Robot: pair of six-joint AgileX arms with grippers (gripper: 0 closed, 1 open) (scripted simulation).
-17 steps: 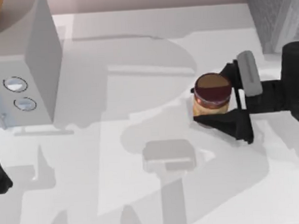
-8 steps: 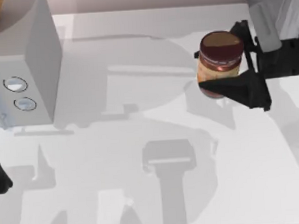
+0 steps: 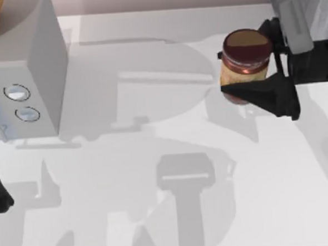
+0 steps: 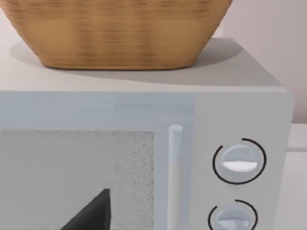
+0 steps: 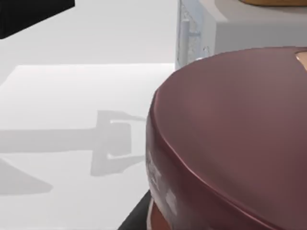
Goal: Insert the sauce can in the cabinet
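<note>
Fingers of right gripper [image 3: 248,67] clamp the sauce can [image 3: 246,62], seemingly lifted, now nearer cabinet [image 3: 307,5].

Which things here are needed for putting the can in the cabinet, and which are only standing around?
Needed:
- sauce can with dark red lid
- right gripper, shut on it
- grey speckled cabinet

Standing around:
- white box with two round knobs
- woven wicker basket
- left gripper, parked
</note>
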